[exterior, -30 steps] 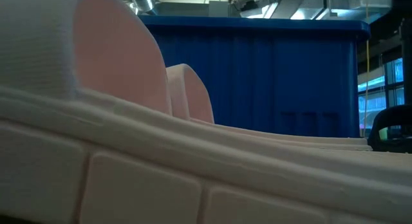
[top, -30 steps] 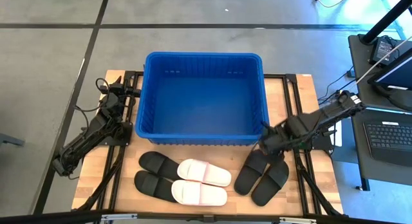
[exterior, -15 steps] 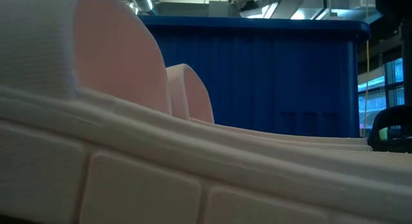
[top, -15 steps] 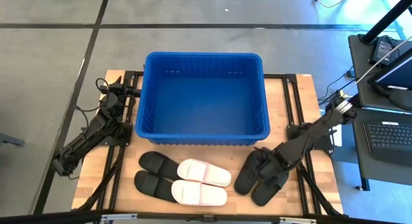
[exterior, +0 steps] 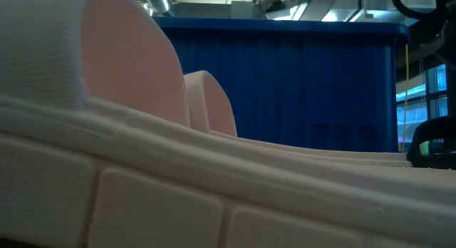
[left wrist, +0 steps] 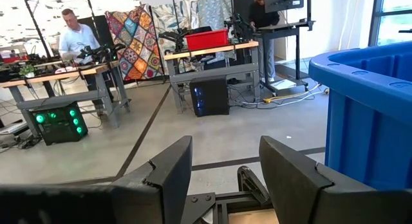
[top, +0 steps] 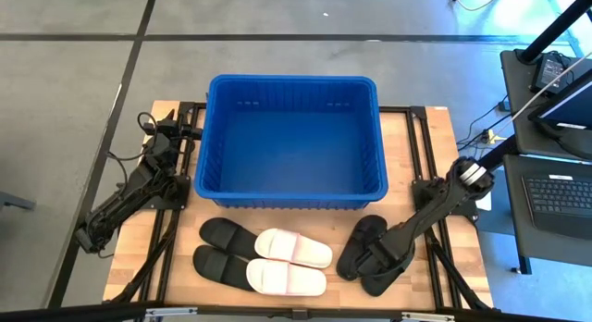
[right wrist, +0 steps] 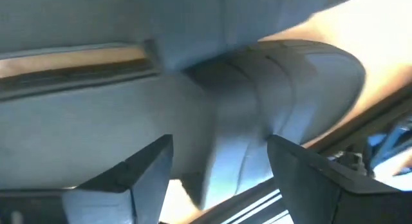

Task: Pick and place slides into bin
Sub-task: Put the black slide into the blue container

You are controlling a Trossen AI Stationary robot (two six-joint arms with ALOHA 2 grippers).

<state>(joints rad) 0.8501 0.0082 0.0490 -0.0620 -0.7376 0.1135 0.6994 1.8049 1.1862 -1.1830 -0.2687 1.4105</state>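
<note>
From the high view, the blue bin (top: 292, 142) sits at the middle of the wooden worktop (top: 435, 137), toward its far side, with nothing inside it. Near of the bin lie the slides: a black pair (top: 227, 248) at the left, a white pair (top: 289, 264) just right of it and overlapping it, and another black pair (top: 375, 254) at the right. The right hand (top: 375, 259) is down over that right black pair; this view does not show whether it touches a slide. The left arm rests folded at the worktop's left edge, its left hand (top: 167, 137) beside the bin's left wall.

In the low view, a white slide (exterior: 128, 169) fills most of the frame very close up, its strap rising at the left, and the bin's ribbed blue wall (exterior: 306, 84) stands behind it.

The left wrist view shows the left hand's fingers (left wrist: 170, 169) spread apart with nothing between them, the bin's rim (left wrist: 360, 60) to one side, and people at benches in the room beyond.

In the right wrist view, the right hand's fingers (right wrist: 141, 169) stand apart, with a black slide's strap (right wrist: 277, 89) close ahead of them; the fingers are not closed on it.
</note>
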